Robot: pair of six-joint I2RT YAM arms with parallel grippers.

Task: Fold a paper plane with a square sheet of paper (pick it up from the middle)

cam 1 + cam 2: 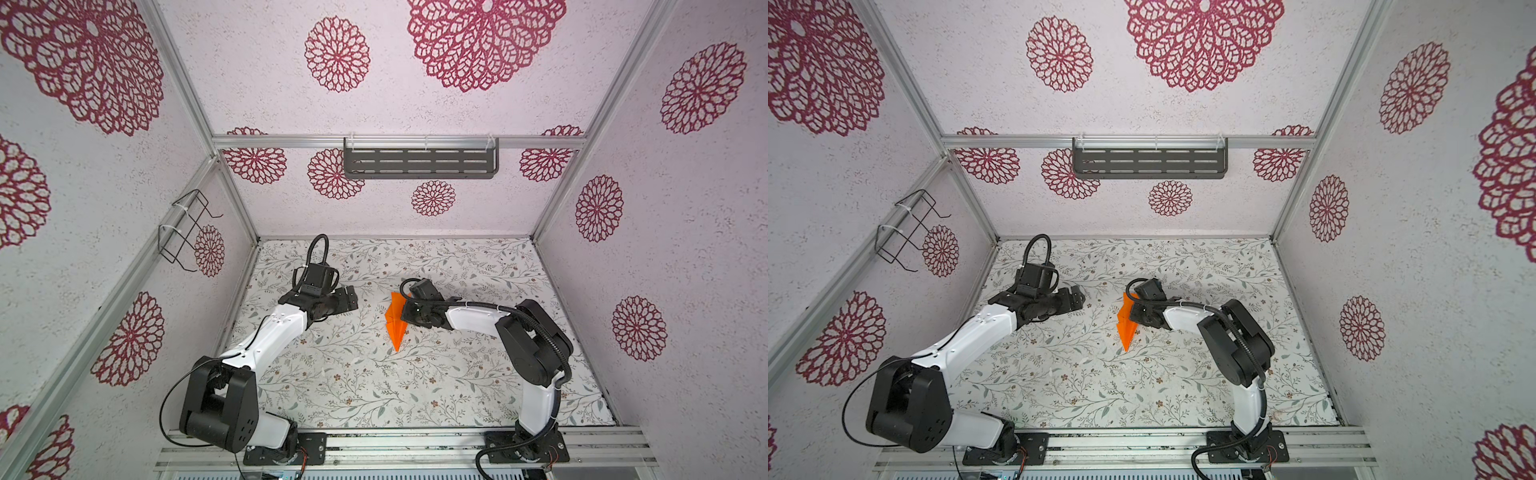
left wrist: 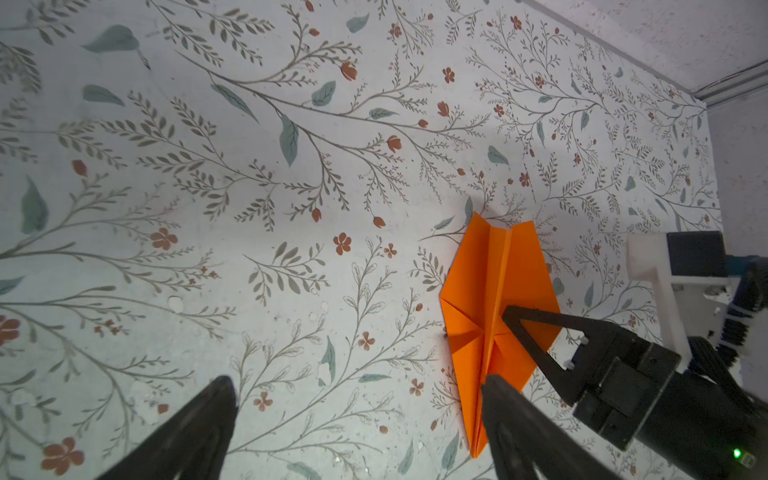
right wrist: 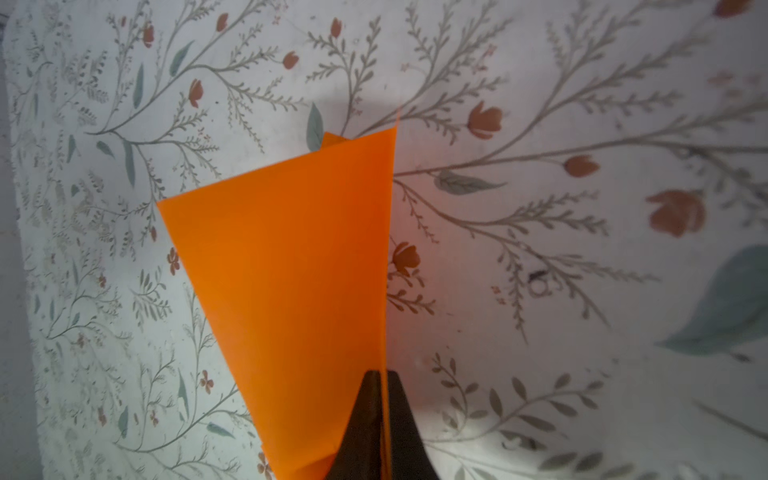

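The flat worktop (image 1: 415,386) wore a matte pale covering printed with grey-green sprigs and small rust-red flowers. Near its middle was the bright orange paper plane (image 1: 395,328) (image 2: 490,299), a thin, smooth, narrow dart with a sharp centre crease and layered wings. In both top views its long axis ran from far to near, with the nose towards the near edge. The black right end effector (image 3: 381,374) was pinched shut on the plane's centre fold. The black left end effector (image 2: 357,382) stood wide apart, holding nothing, raised well to the left of the plane.
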